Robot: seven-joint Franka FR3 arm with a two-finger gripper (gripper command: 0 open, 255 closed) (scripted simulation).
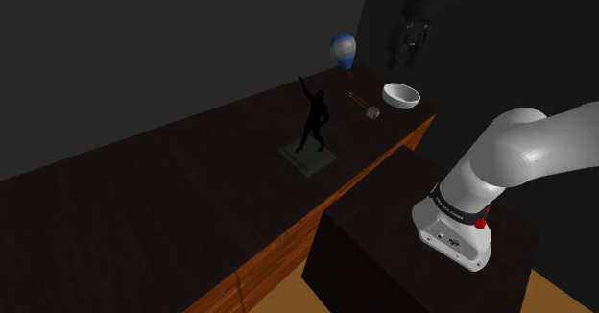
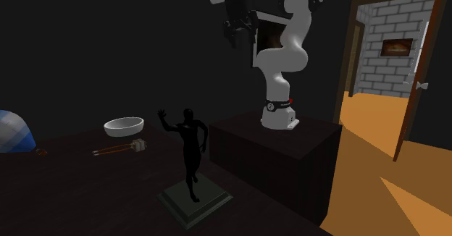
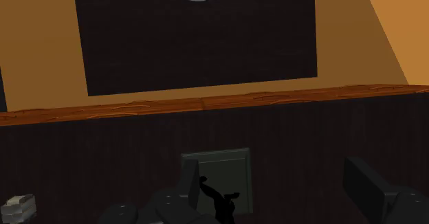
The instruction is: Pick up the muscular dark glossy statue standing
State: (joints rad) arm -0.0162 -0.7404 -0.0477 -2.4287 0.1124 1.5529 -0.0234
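Shoulder view put the dark stand [image 1: 384,253] nearest, at the lower right, with the white arm [image 1: 518,153] rising from it. Just beyond the stand ran the table [image 1: 144,205], a dark top with an orange-brown wooden edge facing the stand. The statue [image 1: 314,119] stood upright near that edge, toward the table's right-hand end in that view. It was a glossy black muscular figure with one arm raised, its feet on a flat, square, dark plinth [image 1: 309,157]. Farther along the table lay a small mallet [image 1: 363,104] with a brown handle and a pale head, and just beyond it sat a white bowl [image 1: 401,95]. Behind those, by the dark wall [image 1: 192,33], stood a rounded blue-and-white object [image 1: 343,49]. The gripper [image 1: 407,63] hung high over the statue's part of the table, pointing down, well apart from the statue and touching nothing. In the wrist view its two black fingers [image 3: 371,183] stood wide apart with nothing clasped. The statue and plinth showed well below and between them, with the stand beyond the table edge. In the second exterior view, farthest off, an open door [image 2: 427,61] gave onto an orange floor [image 2: 377,126] and a pale brick wall [image 2: 387,21].
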